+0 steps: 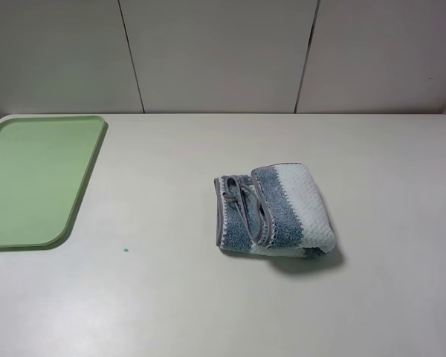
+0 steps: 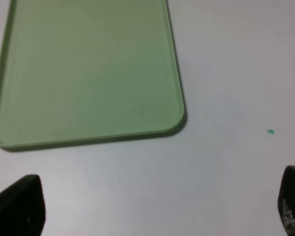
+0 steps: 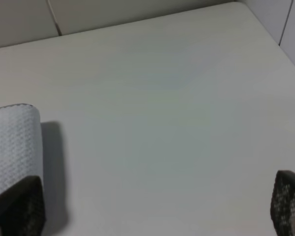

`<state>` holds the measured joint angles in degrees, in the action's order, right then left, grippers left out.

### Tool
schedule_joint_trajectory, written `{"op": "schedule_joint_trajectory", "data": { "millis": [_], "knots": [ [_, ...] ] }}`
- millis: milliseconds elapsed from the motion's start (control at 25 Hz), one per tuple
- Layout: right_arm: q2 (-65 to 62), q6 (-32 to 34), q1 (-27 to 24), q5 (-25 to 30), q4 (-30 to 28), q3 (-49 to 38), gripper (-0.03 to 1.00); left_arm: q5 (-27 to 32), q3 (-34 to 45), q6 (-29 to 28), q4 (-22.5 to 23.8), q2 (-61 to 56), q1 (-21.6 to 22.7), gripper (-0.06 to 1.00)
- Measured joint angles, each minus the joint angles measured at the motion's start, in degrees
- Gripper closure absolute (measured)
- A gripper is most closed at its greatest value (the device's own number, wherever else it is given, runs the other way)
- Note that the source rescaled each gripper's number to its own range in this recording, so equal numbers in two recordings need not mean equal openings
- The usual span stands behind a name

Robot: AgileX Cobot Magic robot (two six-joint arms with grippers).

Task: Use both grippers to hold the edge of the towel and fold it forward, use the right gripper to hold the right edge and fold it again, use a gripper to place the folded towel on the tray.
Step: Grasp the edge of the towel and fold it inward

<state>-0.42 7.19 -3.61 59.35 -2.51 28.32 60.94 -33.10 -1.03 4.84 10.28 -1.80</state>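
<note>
1. Bench (image 1: 208, 297): a wide, flat, off-white surface that carries every item listed. The exterior high view takes in most of it, backed by pale grey wall panels (image 1: 215, 52) with dark seams. Each wrist view shows only one part of it.

2. Tray (image 1: 37, 178): flat, light green plastic, rectangular, with rounded corners and a low raised rim. It lies at the bench's far left in the exterior high view. The left wrist view (image 2: 88, 73) shows its bare floor and two rounded corners. The right wrist view does not reach it.

3. Towel (image 1: 275, 212): a thick waffle-textured cloth in broad blue-grey and pale white-blue stripes, folded into a compact bundle. It rests on the bench right of middle, well apart from the tray. The grey stitched hem (image 1: 245, 201) loops across its top on the blue-grey side. The right wrist view catches only a pale rounded fold (image 3: 12, 142) and its shadow.

4. Left claw (image 2: 155, 206): black fingers (image 2: 19, 206) spread wide apart, with bare bench between them, near the tray's corner. It is seen in its wrist view only.

5. Right claw (image 3: 152, 209): black fingers (image 3: 290, 206) likewise wide apart. One finger is just beside the towel's pale fold in its wrist view, but does not touch it.

6. Dot (image 1: 125, 250): a small teal mark on the bench near the tray's corner. It also shows in the left wrist view (image 2: 270, 131).
</note>
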Motion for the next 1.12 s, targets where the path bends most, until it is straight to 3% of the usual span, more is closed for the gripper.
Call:
{"op": "schedule_joint_trajectory", "data": {
  "millis": [200, 400, 880, 1120],
  "knots": [
    [0.00, 0.00, 0.00, 0.00, 0.00, 0.00, -0.03, -0.06, -8.09, 0.37, -0.63, 16.15, 0.00, 0.01],
    [0.00, 0.00, 0.00, 0.00, 0.00, 0.00, -0.03, -3.48, -12.80, 3.11, -4.42, 30.35, -1.07, -0.03],
    [0.00, -0.02, 0.00, 0.00, 0.00, 0.00, -0.03, -19.46, -17.48, 2.90, -14.30, 58.61, -13.93, -0.05],
    [0.00, -0.02, 0.00, 0.00, 0.00, 0.00, -0.03, -26.37, -21.17, -0.41, -16.05, 70.00, -21.95, -0.05]
  ]
}}
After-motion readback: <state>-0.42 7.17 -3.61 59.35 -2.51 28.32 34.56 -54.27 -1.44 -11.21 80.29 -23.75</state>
